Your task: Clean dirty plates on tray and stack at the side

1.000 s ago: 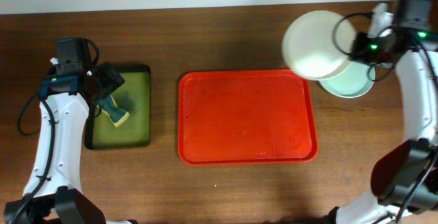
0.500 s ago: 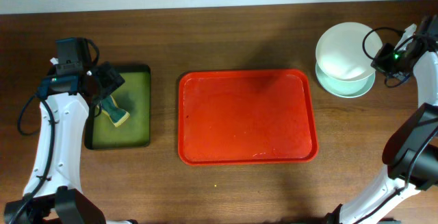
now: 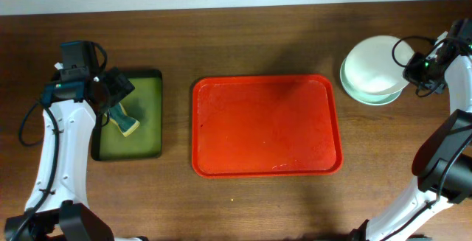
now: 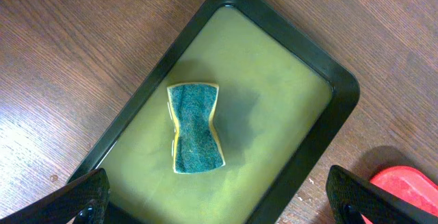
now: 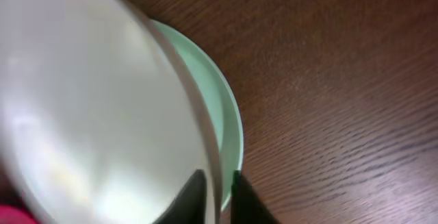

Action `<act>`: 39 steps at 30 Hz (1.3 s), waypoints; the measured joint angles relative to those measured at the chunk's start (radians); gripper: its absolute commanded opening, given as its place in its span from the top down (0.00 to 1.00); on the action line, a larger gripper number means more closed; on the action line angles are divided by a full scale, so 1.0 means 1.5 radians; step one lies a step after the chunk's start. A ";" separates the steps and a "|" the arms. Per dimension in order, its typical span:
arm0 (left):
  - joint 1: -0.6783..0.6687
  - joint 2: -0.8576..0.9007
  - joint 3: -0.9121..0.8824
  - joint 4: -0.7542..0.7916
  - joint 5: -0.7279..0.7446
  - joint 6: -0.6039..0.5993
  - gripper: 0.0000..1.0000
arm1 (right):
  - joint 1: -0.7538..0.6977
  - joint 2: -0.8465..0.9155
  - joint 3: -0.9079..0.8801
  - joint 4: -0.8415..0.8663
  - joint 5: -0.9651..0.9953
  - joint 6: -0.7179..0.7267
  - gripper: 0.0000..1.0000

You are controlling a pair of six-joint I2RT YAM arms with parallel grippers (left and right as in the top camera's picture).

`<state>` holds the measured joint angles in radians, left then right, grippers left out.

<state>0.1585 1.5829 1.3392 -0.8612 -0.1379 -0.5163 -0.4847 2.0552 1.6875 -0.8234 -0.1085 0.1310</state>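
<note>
White plate [image 3: 375, 65] lower — fingers [image 5: 194, 200] (right) astride rim

We log white links on left arm [image 3: 63, 134] and right arm [image 3: 463, 93]; black joints, looping black cables [image 3: 26, 127], green LED [image 3: 425, 63], teal label [image 3: 59, 90], dark jaws.

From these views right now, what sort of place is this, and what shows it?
Likely a robot lab bench, not a kitchen: robot arms at a wooden table, a sponge in an olive tray, white plate over green plate.
</note>
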 measured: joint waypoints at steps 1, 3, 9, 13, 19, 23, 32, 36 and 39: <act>0.000 0.000 0.000 0.000 0.000 0.000 0.01 | 0.000 0.000 0.000 -0.002 0.000 0.003 0.73; 0.000 0.000 0.000 0.000 0.000 0.000 0.01 | 0.000 0.000 0.000 -0.008 -0.006 0.003 0.58; 0.000 0.000 0.000 0.000 0.000 0.000 0.01 | 0.000 0.000 -0.001 -0.050 -0.045 0.003 0.53; 0.000 0.000 0.000 0.000 0.000 0.000 0.01 | 0.000 -0.037 -0.003 -0.096 -0.077 0.003 0.37; 0.000 0.000 0.000 0.000 0.000 0.000 0.01 | 0.012 -0.262 -0.003 -0.196 -0.116 0.003 0.29; 0.000 0.000 0.000 -0.001 0.000 0.000 0.01 | 0.068 -0.403 -0.003 -0.265 -0.122 0.003 0.29; 0.000 0.000 0.000 -0.002 0.000 0.000 0.01 | 0.255 -0.588 -0.003 -0.380 -0.127 0.002 0.11; 0.000 0.000 0.000 -0.002 0.000 0.000 0.01 | 0.310 -0.648 -0.003 -0.429 -0.130 0.003 0.01; 0.000 0.000 0.000 -0.002 0.000 0.000 0.01 | 0.325 -0.682 -0.003 -0.480 -0.131 0.003 0.01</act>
<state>0.1585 1.5829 1.3392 -0.8639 -0.1379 -0.5163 0.0021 1.0317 1.6833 -1.5429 -0.3050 0.1352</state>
